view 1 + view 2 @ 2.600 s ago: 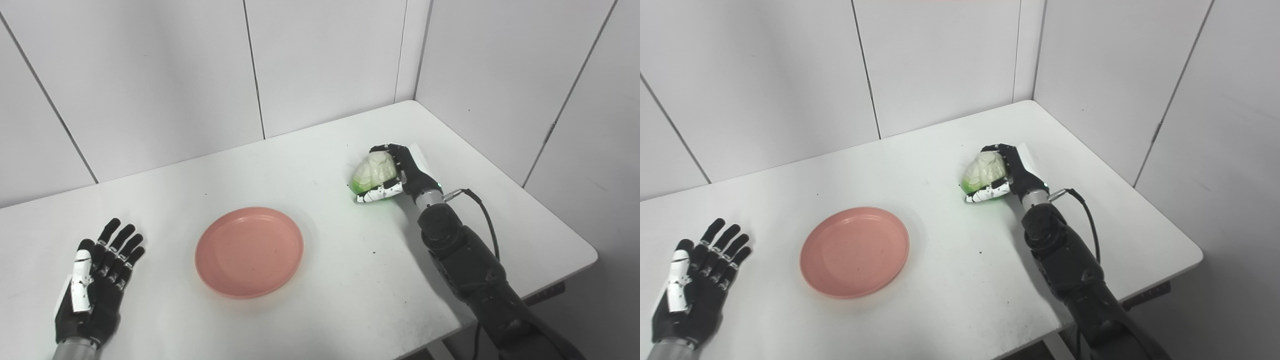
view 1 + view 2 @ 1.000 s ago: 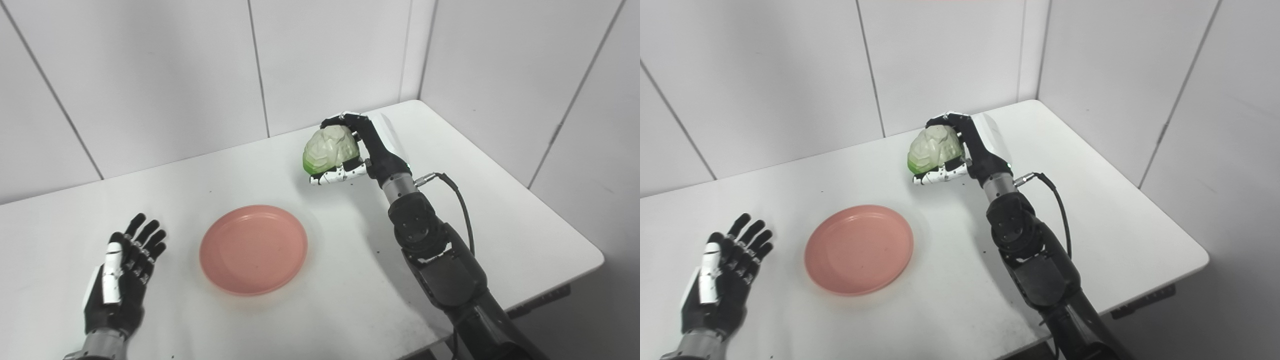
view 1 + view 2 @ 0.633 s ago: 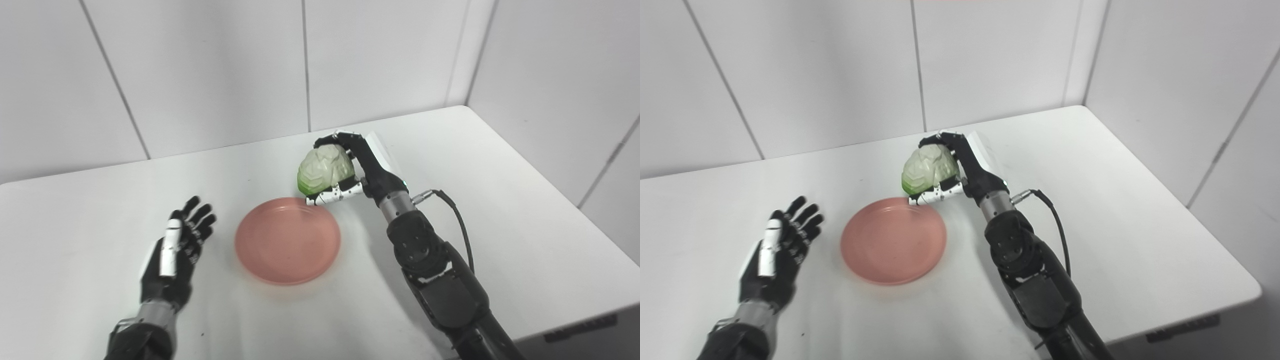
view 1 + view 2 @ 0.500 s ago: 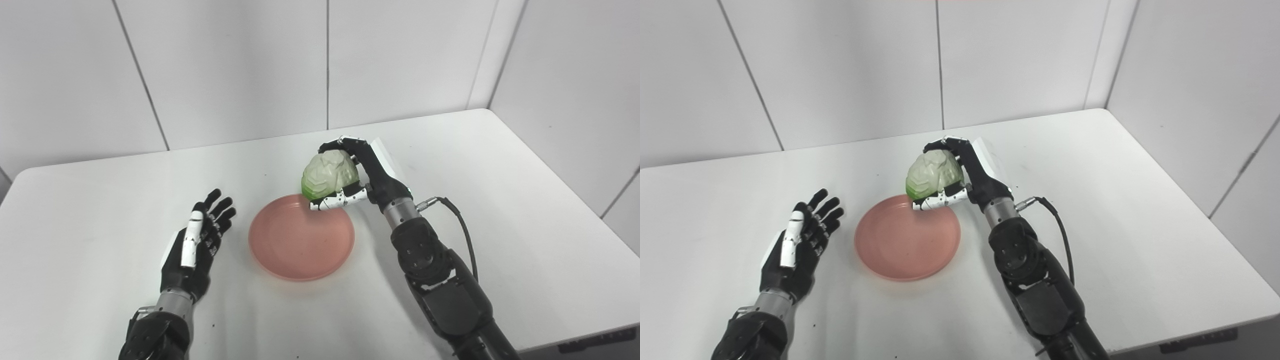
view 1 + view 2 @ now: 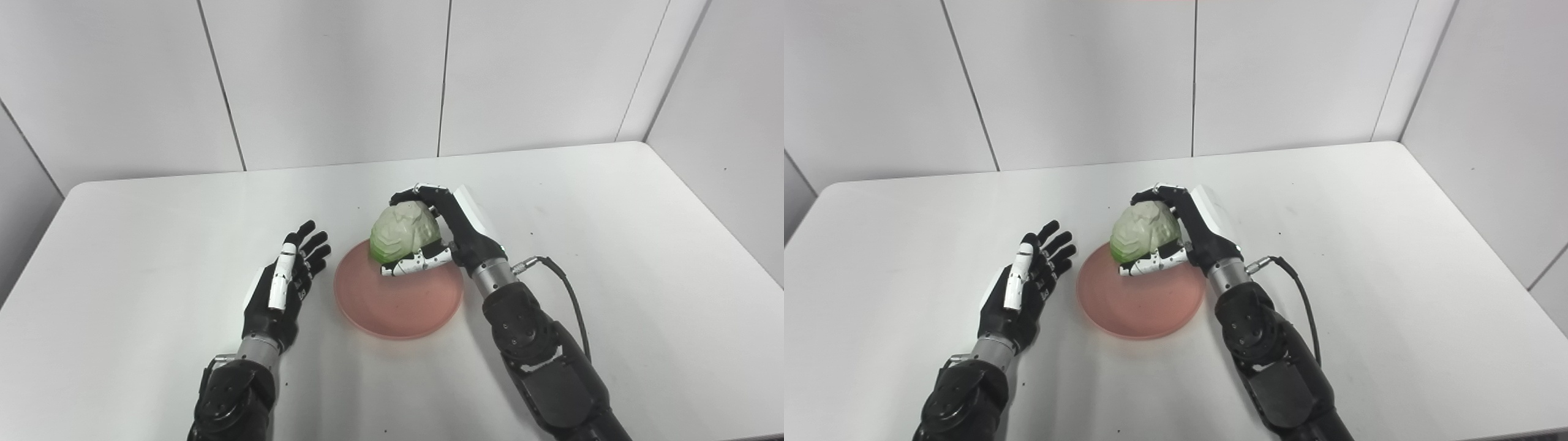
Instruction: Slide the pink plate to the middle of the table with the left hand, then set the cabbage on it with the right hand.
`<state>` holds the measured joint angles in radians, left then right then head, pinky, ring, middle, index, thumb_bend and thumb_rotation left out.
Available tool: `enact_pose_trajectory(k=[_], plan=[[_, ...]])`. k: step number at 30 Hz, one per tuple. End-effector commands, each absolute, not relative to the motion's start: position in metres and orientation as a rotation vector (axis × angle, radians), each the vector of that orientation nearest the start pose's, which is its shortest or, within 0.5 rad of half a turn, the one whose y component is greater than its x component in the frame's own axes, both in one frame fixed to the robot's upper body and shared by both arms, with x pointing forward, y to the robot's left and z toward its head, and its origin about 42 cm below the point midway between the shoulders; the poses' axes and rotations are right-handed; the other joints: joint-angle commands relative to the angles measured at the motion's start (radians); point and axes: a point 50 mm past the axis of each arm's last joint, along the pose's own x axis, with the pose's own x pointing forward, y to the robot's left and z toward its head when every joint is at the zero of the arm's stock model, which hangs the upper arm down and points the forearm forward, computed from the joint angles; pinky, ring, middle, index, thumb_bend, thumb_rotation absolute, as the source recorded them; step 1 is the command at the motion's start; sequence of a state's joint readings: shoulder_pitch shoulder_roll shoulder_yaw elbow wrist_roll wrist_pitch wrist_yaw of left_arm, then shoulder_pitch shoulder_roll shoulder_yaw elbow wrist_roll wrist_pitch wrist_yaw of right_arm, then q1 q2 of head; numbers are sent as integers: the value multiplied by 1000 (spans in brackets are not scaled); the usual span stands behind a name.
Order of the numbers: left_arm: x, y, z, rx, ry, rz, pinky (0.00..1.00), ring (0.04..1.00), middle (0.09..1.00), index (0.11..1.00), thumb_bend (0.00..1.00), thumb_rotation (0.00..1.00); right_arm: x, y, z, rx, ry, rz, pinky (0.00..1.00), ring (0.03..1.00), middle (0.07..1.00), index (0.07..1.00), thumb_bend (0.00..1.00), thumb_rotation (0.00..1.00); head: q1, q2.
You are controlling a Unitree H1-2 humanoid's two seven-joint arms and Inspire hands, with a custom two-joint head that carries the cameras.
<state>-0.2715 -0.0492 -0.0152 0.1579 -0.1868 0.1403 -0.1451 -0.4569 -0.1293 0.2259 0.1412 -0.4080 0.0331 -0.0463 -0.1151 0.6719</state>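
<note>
A pink plate (image 5: 398, 303) lies near the middle of the white table (image 5: 612, 257). My right hand (image 5: 456, 236) is shut on a pale green cabbage (image 5: 404, 233) and holds it over the plate's far edge, slightly above it. Whether the cabbage touches the plate cannot be told. My left hand (image 5: 283, 291) hovers just left of the plate, open, its fingers spread and pointing away from me, holding nothing. In the right eye view the cabbage (image 5: 1144, 233) and the plate (image 5: 1142, 303) show the same arrangement.
White wall panels (image 5: 343, 79) close off the table's far side and right side. A black cable (image 5: 566, 291) loops from my right wrist. The table's edges show on the left and front right.
The camera has swung, shifting the whole picture. My right hand has lifted the cabbage from the table's right part and carried it left to over the plate's far edge. The left hand stays open.
</note>
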Motion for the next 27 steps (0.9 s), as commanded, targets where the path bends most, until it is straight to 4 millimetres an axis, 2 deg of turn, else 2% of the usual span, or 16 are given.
enact_pose_trajectory(k=[1, 5, 19, 27], plan=[[370, 149, 140, -212, 1, -271, 919, 890, 889, 890, 458, 1000, 414, -149, 226, -580, -434, 195, 406, 442, 456, 523, 524, 0, 6, 4], [369, 147, 141, -209, 4, -279, 916, 895, 893, 893, 473, 1000, 412, -146, 220, -588, -431, 218, 373, 425, 451, 528, 522, 0, 12, 10], [368, 139, 144, -211, 12, -292, 936, 895, 893, 891, 477, 1000, 408, -140, 196, -638, -390, 280, 382, 427, 446, 523, 523, 0, 24, 31], [369, 138, 146, -212, 12, -298, 942, 896, 895, 894, 474, 1000, 407, -139, 191, -714, -402, 315, 379, 430, 446, 524, 523, 0, 27, 36]])
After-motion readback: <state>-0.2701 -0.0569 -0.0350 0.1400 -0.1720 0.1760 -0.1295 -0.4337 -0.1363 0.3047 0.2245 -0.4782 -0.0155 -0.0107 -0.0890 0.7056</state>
